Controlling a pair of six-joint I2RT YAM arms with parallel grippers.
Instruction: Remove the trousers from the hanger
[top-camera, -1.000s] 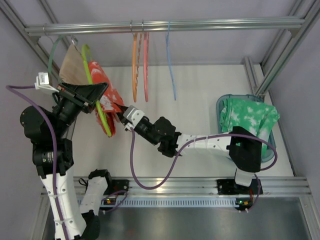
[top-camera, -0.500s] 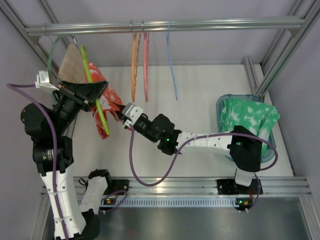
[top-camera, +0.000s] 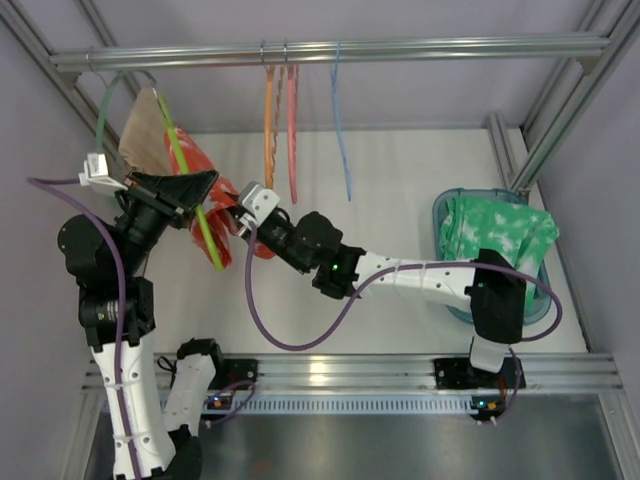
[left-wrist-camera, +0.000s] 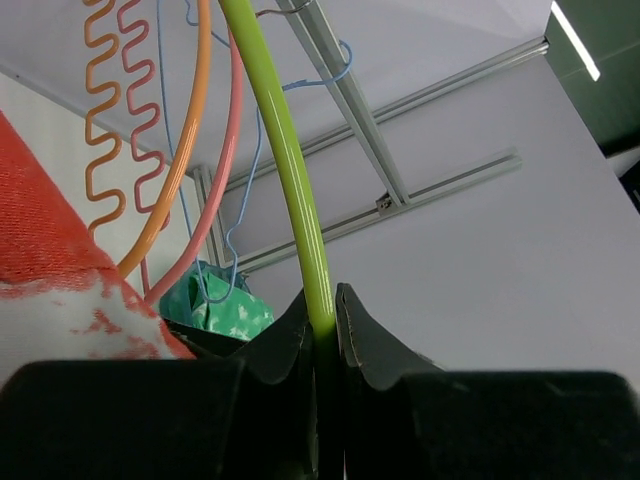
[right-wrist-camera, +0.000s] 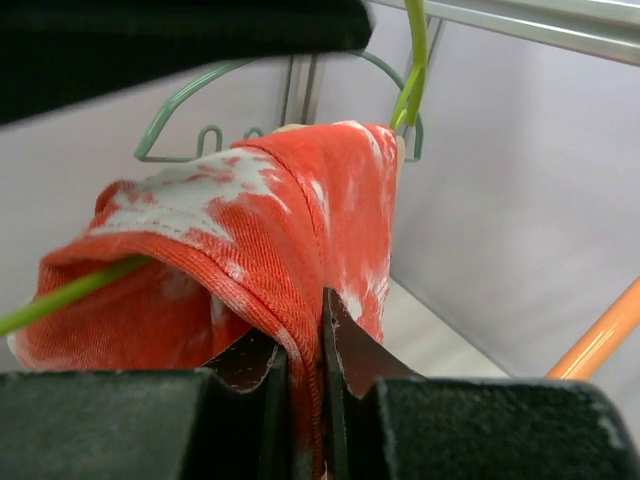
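While left fingers (left-wrist-camera: 283, 338) clamp hanger (left-wrist-camera: 293, 190), trousers (right-wrist-camera: 255, 240) pinched

Seen from above, left arm (top-camera: 108, 300) raised from base at lower left, bent at elbow, wrist turned rightward. Its left gripper (top-camera: 203, 203) clamped on hanger (left-wrist-camera: 288, 170), jaws nearly touching (thin bar pinched between tips). Stretched far leftward, right arm (top-camera: 420, 278); its right gripper (top-camera: 238, 212) closed on trousers (right-wrist-camera: 250, 230), cloth fold pinched between fingers (right-wrist-camera: 350, 350). Grippers held just beside each other.
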